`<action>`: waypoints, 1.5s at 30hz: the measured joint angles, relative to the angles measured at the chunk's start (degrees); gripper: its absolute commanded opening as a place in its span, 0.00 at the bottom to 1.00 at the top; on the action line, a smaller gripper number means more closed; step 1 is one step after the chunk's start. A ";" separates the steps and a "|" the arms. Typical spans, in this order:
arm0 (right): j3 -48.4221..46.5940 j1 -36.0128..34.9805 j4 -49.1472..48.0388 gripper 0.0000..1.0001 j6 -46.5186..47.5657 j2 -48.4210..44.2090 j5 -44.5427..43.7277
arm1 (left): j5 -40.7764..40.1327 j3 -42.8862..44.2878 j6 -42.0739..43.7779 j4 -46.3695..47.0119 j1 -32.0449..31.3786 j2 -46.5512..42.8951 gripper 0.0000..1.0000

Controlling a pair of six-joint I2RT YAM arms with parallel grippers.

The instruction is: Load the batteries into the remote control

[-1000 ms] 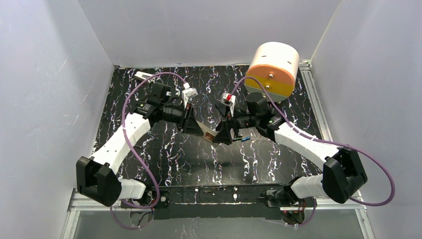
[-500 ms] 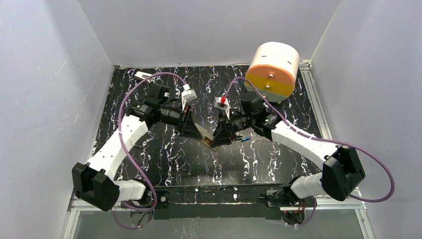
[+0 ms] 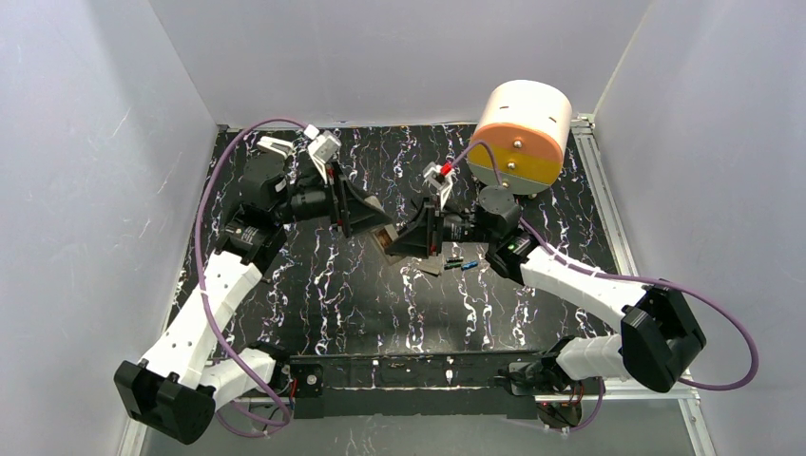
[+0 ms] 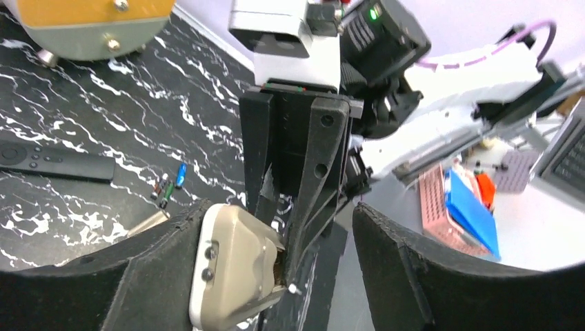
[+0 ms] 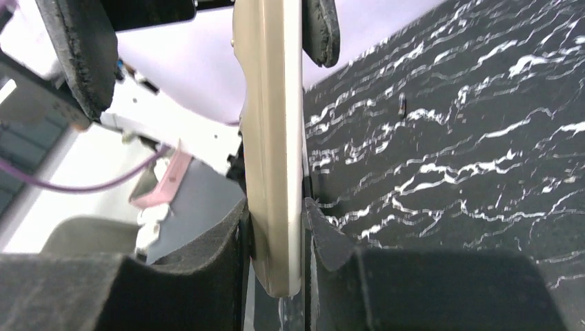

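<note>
**Right gripper clamped on remote, left gripper spread wide**

Counts: 2 arms, 2 grippers, 1 beige remote control (image 4: 234, 276), 1 black strip (image 4: 55, 162), 1 orange-and-white drum (image 3: 523, 128). Batteries (image 4: 165, 187): the left wrist view gave 3, namely 1 blue battery (image 4: 181, 174) and what looked like 2 green ones (image 4: 161, 191) side by side. The top view also resolved 1 blue and 2 green.

The remote control was held off the table (image 3: 333, 294), about mid-table, between the 2 grippers. The right gripper (image 3: 397, 242) was closed narrow on the remote's right end. In the right wrist view the remote stood edge-on, with both of that gripper's pads pressed on its flat faces.

The left gripper (image 3: 373, 223) stood wide around the remote's left end, with a gap much broader than the remote. 1 pad was just beside or touching the remote, and I couldn't tell which. The other pad was well apart from it, so there was no grip on that side.

The batteries lay loose on the table, just near and right of the right gripper's fingers and below its wrist. They touched neither gripper nor the remote. The black strip lay flat on the table near the batteries and showed clearly only in the left wrist view. The drum sat at the far right of the table, well apart from the remote.
</note>
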State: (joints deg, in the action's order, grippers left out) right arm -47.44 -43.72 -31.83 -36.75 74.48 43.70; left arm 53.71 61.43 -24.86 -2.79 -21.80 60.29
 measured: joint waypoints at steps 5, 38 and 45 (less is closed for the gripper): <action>0.55 0.09 -7.28 0.15 -5.92 -0.24 -6.14 | -3.80 0.00 -8.72 5.88 0.31 0.26 0.50; 2.36 0.33 -21.62 0.16 -20.06 2.14 -11.32 | -12.41 -5.86 -26.80 22.53 0.59 2.14 0.38; 2.36 0.63 -20.15 0.54 -21.42 2.29 -9.97 | -11.17 -6.71 -25.70 23.78 0.61 2.21 0.00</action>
State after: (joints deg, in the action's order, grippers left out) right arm -45.08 -43.09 -51.99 -58.17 76.77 33.74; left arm 42.54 54.72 -50.57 20.99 -21.19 62.50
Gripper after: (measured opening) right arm 0.337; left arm 0.165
